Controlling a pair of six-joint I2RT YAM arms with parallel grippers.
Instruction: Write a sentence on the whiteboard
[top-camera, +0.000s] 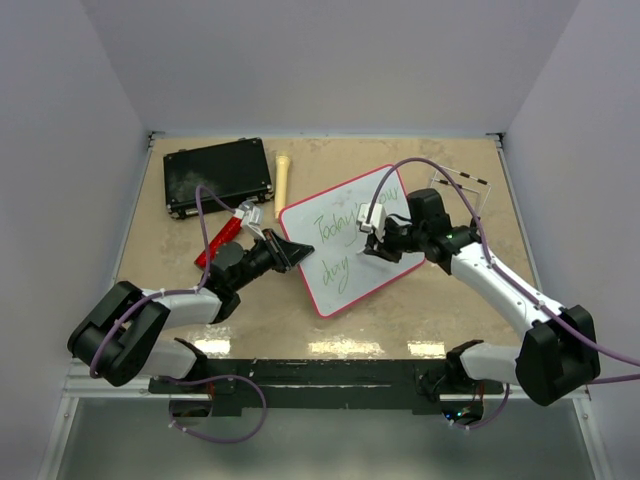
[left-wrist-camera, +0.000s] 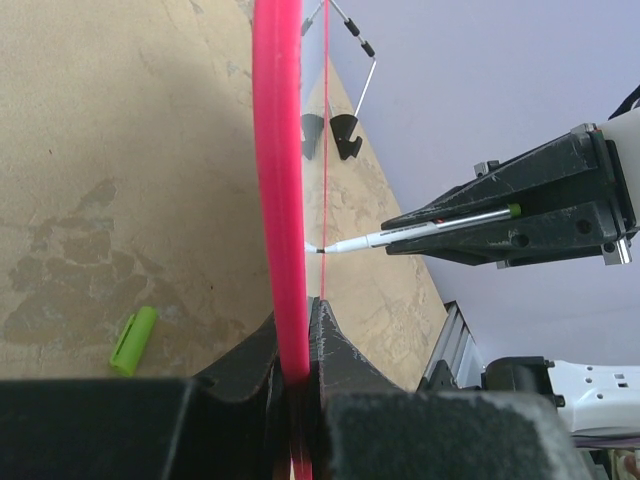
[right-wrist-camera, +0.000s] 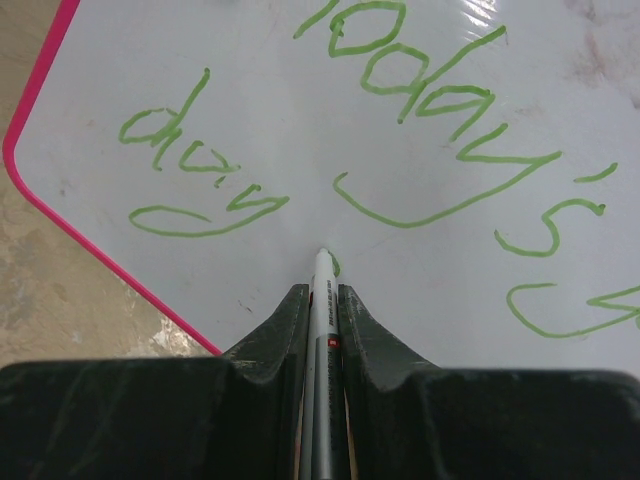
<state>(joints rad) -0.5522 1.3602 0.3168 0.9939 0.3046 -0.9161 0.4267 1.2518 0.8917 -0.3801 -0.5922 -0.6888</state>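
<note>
Left gripper (top-camera: 289, 252): clamped on the left rim of the board (top-camera: 372, 276); the pink rim is pinched between both fingers.
Right gripper (right-wrist-camera: 320, 300): closed on a pen (right-wrist-camera: 321, 275), which is gripped along its barrel with the tip protruding.
Pen tip: set on the white face, just right of the lower line's word, where a small green mark is seen.
Board position: mid-table, turned askew, between the two grippers.
Sentence (right-wrist-camera: 440, 110): two green cursive lines; "Today's" opens the upper line and a short word the lower. It is judged unfinished.
Handling: the board is judged light, thin and stiff, with a glossy, slippery face. Fresh ink is liable to smear.
Hold point: the rim only is to be gripped, well clear of the writing. Sliding under pen pressure is to be expected unless clamped.
Surface: a table (top-camera: 450, 300) in a mottled beige finish, glossy; little friction is expected.
Room: a black case (top-camera: 218, 177) at far left, a wooden stick (top-camera: 284, 180) beside it, a red-handled tool (top-camera: 218, 243) near the left gripper, a green cap (left-wrist-camera: 133, 340) on the table; plain walls on three sides.
</note>
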